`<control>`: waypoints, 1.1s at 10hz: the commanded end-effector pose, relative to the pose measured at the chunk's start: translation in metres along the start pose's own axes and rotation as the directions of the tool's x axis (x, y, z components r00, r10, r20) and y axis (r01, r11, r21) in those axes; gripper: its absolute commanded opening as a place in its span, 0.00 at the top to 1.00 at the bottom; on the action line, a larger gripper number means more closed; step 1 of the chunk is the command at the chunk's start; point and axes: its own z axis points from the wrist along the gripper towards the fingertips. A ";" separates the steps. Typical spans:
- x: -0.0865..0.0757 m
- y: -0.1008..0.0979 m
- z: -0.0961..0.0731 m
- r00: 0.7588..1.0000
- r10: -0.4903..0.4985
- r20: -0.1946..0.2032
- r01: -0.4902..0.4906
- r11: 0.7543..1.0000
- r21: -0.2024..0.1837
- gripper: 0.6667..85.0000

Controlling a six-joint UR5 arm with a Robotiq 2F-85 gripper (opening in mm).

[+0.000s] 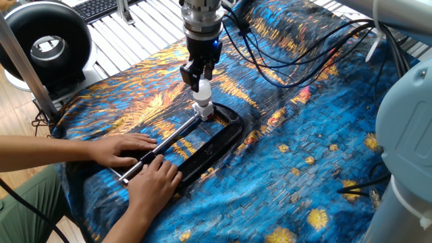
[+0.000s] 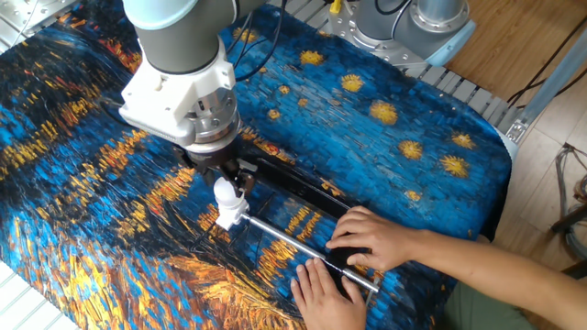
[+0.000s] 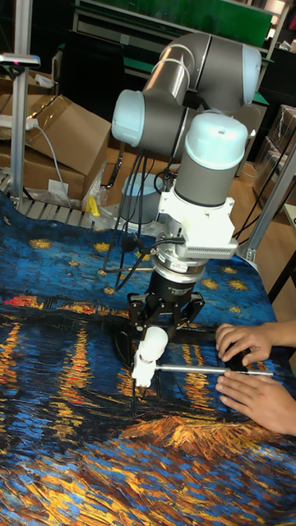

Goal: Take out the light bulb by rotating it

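Observation:
The light bulb (image 1: 202, 87) is a small white globe standing upright in a white socket (image 1: 202, 108) at the end of a metal rod (image 1: 169, 138). My gripper (image 1: 200, 75) hangs straight over it, fingers spread to either side of the globe's top, open and apparently not pressing on it. From the other fixed view the light bulb (image 2: 224, 192) shows just under the gripper (image 2: 223, 176), above the socket (image 2: 229, 218). In the tall fixed view the light bulb (image 3: 153, 338) leans slightly below the gripper (image 3: 162, 316).
A person's two hands (image 1: 131, 162) press the rod and a black clamp frame (image 1: 216, 138) onto the blue and orange cloth (image 1: 304, 148). Cables (image 1: 290, 47) trail over the cloth behind the arm. A black round fan (image 1: 44, 44) stands at the left.

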 end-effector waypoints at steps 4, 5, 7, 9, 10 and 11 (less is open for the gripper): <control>-0.006 0.000 0.005 1.000 0.023 0.021 -0.023 1.000 -0.009 0.38; -0.006 0.001 0.006 0.999 0.033 0.020 -0.032 0.999 -0.013 0.40; -0.004 0.002 0.007 0.998 0.056 0.010 -0.055 0.998 -0.017 0.44; -0.001 0.001 0.007 0.998 0.056 0.005 -0.055 0.998 -0.016 0.47; 0.000 0.000 0.007 0.999 0.054 0.003 -0.054 0.998 -0.016 0.47; 0.000 0.000 0.007 0.998 0.057 0.003 -0.057 0.998 -0.015 0.49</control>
